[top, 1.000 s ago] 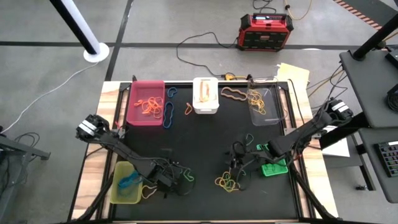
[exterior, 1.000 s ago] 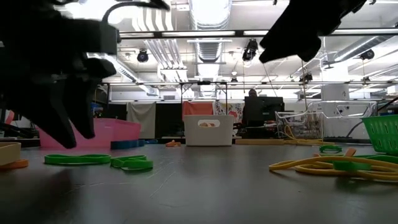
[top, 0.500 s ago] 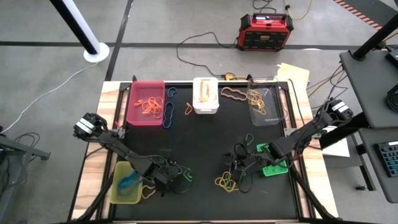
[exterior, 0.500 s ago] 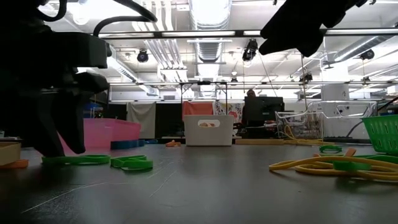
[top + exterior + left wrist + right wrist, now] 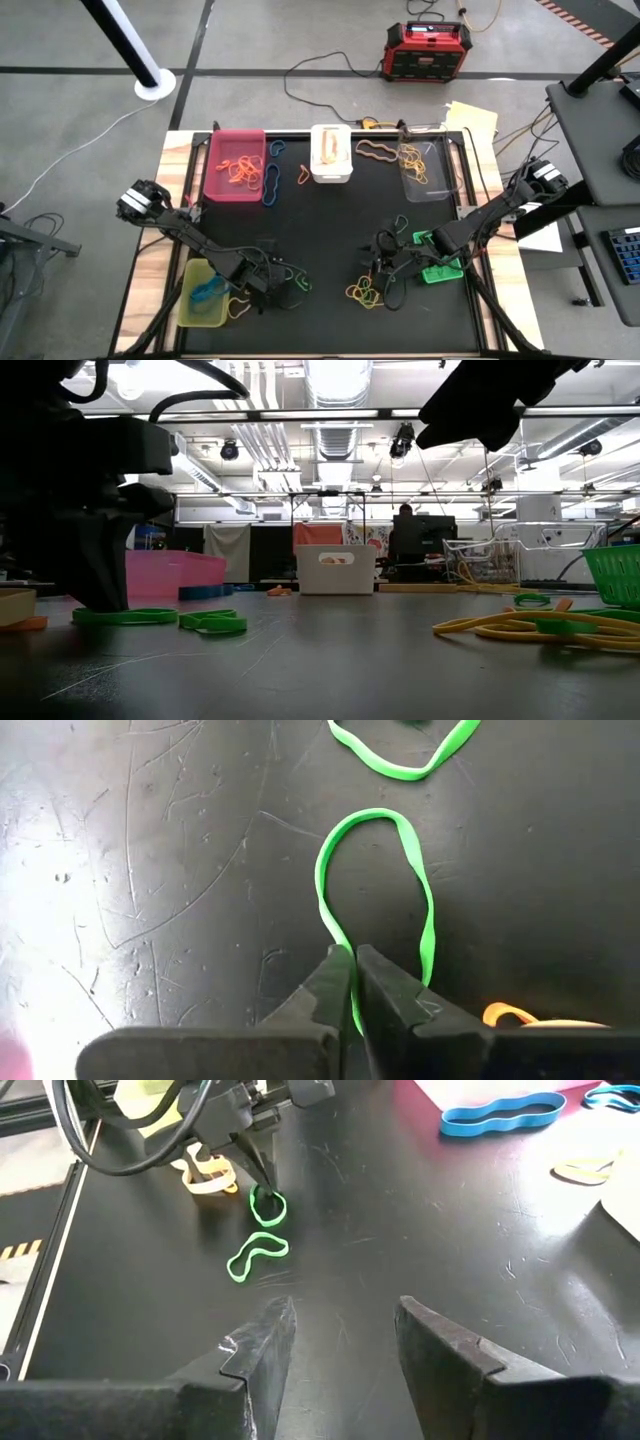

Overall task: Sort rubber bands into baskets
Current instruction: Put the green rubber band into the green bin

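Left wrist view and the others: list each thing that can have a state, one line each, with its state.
left hand: shut on the green rubber band
green rubber band: flat on the table, one end pinched
second green rubber band: lying loose, untouched
right hand: open, holding nothing
pink basket: holds orange bands
yellow-green basket: holds a blue band

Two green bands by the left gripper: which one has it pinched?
The left gripper is shut on the nearer green loop; the other green band lies free beyond it.
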Robot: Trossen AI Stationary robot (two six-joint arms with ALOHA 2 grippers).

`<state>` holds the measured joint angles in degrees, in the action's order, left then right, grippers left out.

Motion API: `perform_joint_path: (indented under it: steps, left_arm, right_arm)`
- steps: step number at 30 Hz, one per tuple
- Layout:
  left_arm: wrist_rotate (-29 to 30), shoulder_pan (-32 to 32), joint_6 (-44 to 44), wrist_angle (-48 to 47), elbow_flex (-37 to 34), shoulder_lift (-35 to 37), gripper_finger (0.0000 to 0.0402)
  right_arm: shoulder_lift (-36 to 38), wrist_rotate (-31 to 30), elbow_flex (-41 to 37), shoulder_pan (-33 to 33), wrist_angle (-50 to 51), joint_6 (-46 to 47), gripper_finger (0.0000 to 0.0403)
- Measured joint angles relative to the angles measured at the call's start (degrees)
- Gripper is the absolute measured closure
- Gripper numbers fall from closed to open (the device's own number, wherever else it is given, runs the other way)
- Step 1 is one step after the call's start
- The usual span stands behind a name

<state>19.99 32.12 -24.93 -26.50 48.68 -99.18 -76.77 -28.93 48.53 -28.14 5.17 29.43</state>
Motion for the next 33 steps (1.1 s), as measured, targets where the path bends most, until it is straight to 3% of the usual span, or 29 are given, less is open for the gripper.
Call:
perform_joint_path:
  steps: [6,12,15,21,24,28,33]
  left_arm:
    - [0.54,0.11,2.42,-0.94,1.14,1.58,0.0401]
    - [7.29,0.08,2.88,-1.17,1.70,6.20,0.0402]
    - [9.62,0.08,3.78,0.05,1.98,8.14,0.0401]
    - [13.45,-0.40,6.79,1.08,4.66,9.55,0.0401]
    - [15.02,-0.55,9.02,1.66,6.75,9.48,0.0401]
    - [16.74,-0.83,11.41,1.53,8.72,8.53,0.0401]
    - [18.20,-1.79,13.48,3.01,9.78,7.66,0.0401]
  right_arm:
    - [-0.02,-0.16,-0.19,0.00,0.00,-0.48,0.0234]
    - [-3.98,-4.57,-1.05,-0.11,-2.26,-0.87,0.0240]
    - [-8.93,-7.50,-1.05,-0.04,-8.18,-3.94,0.0243]
    - [-19.99,-8.51,-1.05,2.14,-32.89,-13.26,0.0236]
    - [-23.99,-6.40,-1.05,4.10,-42.51,-16.04,0.0231]
    - [-27.28,1.94,-1.05,7.17,-51.08,-14.89,0.0227]
    - [-29.37,6.80,-0.71,9.24,-54.32,-13.49,0.0227]
